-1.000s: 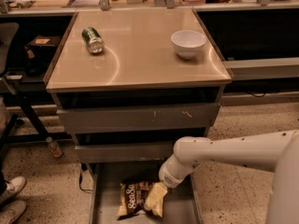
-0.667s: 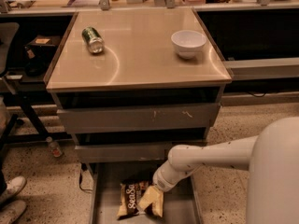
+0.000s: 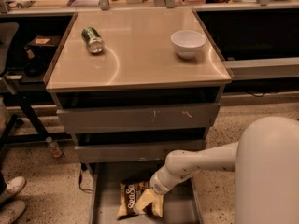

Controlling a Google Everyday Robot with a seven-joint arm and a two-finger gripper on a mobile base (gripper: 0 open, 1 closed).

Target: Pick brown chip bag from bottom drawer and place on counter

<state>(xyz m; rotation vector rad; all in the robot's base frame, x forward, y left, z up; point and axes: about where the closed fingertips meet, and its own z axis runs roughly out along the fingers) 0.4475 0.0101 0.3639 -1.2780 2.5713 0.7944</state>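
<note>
The brown chip bag (image 3: pixel 132 198), lying in the bottom drawer (image 3: pixel 105 203) at six o'clock, is touched by the gripper (image 3: pixel 152 196), whose hold cannot be told; grasping seems in hand, and lifting to the twelve o'clock counter (image 3: pixel 140 55) is needed next.

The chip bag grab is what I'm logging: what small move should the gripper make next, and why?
Probably settle the gripper slightly further onto the chip bag before lifting: it is over the bag's brown middle, and the bag lies flat on the bottom drawer floor.
</note>
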